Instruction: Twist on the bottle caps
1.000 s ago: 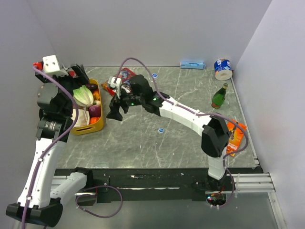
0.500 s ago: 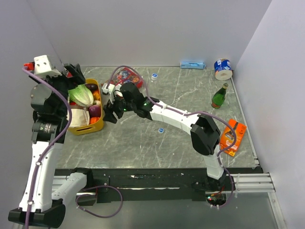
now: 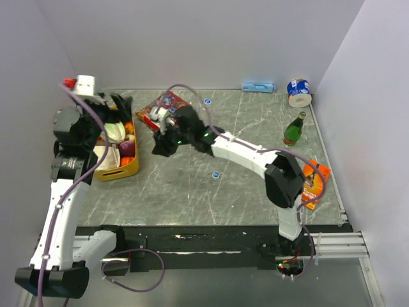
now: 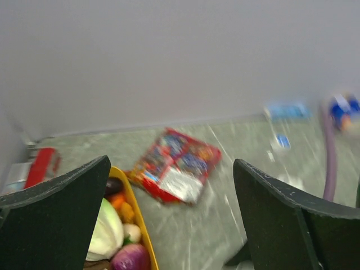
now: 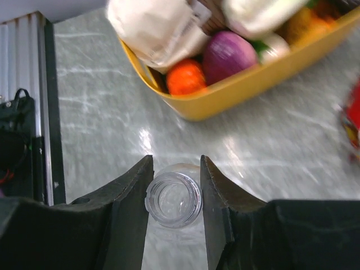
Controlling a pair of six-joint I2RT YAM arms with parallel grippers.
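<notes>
Standing near the yellow basket (image 5: pixel 236 93), right gripper (image 5: pixel 175 164) pinches bottle (image 5: pixel 174 201); left gripper (image 4: pixel 171 163) gapes empty.

Left arm (image 3: pixel 59 211) and right arm (image 3: pixel 246 153): white link shells, black joint housings, purple cables (image 3: pixel 185 87) looped alongside; green light (image 3: pixel 177 139) near right wrist; matte black wedge fingers (image 4: pixel 53 219).

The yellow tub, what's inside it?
The yellow tub holds a purple onion, an orange fruit, a pale cabbage and a whitish bag. Whatever lies under the bag and the vegetables is covered, so it cannot be seen.
</notes>
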